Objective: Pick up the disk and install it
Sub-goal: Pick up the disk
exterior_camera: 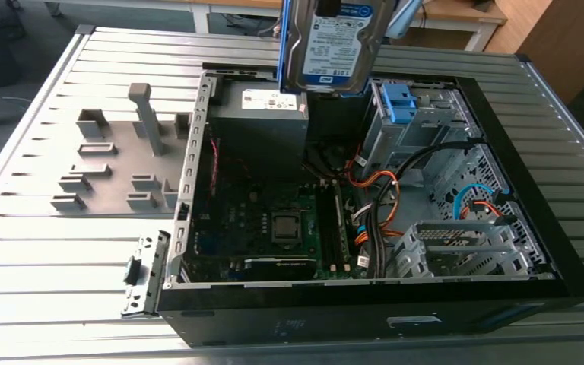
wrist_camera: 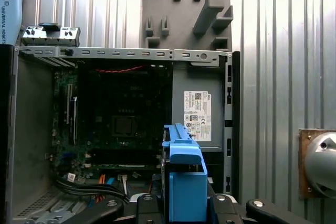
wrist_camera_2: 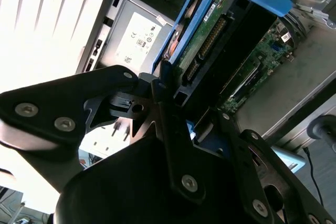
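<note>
The disk (exterior_camera: 331,38), a silver drive with a blue-and-white label in a blue carrier, hangs upright above the far side of the open computer case (exterior_camera: 373,304). My gripper (wrist_camera_2: 191,114) is shut on it, with black fingers (wrist_camera_2: 164,85) pressed against the carrier's edges. In the second wrist view the disk (wrist_camera_2: 220,40) shows its connector side and green board. In the first wrist view the blue carrier (wrist_camera: 184,177) juts out from my gripper (wrist_camera: 184,205) over the case interior. The drive cage with a blue clip (exterior_camera: 398,103) stands just to the exterior view's right of the disk.
Inside the case are the grey box with a white sticker (exterior_camera: 261,106), the motherboard (exterior_camera: 271,220) and orange and black cables (exterior_camera: 383,198). A grey fixture plate with upright blocks (exterior_camera: 109,160) lies on the ribbed metal table (exterior_camera: 49,258) at the exterior view's left.
</note>
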`<state>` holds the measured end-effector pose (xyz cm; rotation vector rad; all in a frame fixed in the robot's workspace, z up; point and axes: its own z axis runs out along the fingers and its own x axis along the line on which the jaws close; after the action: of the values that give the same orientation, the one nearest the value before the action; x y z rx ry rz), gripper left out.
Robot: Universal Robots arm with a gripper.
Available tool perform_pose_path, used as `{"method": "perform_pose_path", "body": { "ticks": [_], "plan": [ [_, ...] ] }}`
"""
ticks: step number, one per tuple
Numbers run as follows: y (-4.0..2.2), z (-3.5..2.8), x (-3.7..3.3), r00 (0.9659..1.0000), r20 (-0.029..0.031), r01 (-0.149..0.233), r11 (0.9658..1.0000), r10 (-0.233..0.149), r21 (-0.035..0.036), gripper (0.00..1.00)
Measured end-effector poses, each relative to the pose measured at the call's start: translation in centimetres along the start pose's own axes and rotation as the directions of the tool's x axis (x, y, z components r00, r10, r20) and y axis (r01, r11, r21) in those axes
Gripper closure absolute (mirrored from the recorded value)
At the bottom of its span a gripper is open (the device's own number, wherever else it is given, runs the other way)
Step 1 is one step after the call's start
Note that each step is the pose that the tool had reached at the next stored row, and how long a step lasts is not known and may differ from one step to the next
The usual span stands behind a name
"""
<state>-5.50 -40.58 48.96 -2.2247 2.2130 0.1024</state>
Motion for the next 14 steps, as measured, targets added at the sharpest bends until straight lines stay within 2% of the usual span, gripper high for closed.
{"method": "perform_pose_path", "body": {
  "ticks": [14],
  "plan": [
    [0.01,-0.04,0.82,1.0,0.0,0.0,1.0,0.0,0.0,0.64]
  ]
}}
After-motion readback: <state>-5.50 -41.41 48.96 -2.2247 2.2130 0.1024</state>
